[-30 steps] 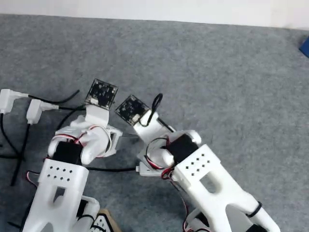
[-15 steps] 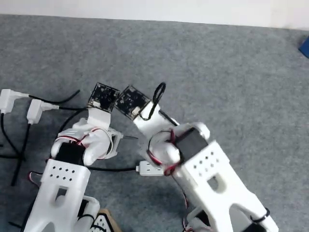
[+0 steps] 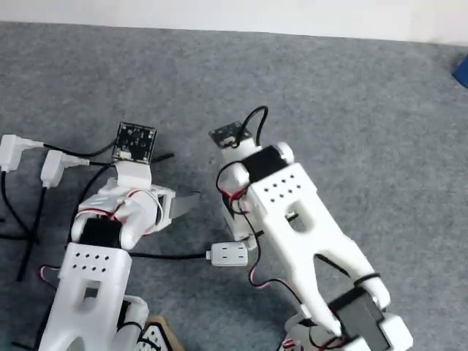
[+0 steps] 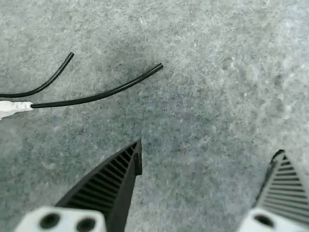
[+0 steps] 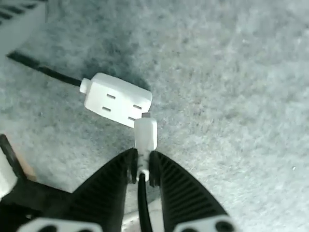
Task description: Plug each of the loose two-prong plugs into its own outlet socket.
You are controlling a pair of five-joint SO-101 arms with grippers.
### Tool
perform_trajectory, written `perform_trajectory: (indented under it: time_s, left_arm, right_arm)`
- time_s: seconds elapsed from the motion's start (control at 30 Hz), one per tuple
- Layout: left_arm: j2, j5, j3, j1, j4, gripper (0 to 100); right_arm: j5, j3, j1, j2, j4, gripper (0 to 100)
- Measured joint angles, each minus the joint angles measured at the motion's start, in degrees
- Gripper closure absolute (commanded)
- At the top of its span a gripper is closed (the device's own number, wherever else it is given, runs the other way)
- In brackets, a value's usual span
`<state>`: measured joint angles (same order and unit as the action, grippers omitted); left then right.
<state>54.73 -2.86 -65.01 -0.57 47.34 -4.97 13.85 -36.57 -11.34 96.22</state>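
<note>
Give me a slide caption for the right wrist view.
Right claw grips a white plug, tip beside the white outlet block, over grey carpet.

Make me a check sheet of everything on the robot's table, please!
Surface: grey mat, lying flat.
Job's things: outlet block between the arms; held plug with its tip at the block's end, seating cannot be told; two more outlet blocks, each with a plug seated in it, lying beyond the left arm.
Clutter: tan object at the near edge; blue object at the far side edge.
Pincers: left pincer open over bare mat; right pincer shut on the held plug.
Cables: black block cords; plug cords; two loose cord ends.
Surroundings: pale strip beyond the mat.
</note>
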Motion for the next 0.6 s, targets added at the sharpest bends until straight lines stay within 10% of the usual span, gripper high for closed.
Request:
perform_trajectory:
  time_s: [0.6]
  left_arm:
    - [0.0,0.0,-1.67,0.09,-3.52,60]
  right_arm:
    - [-5.8,-0.26,-8.0,1.32,0.0,99.0]
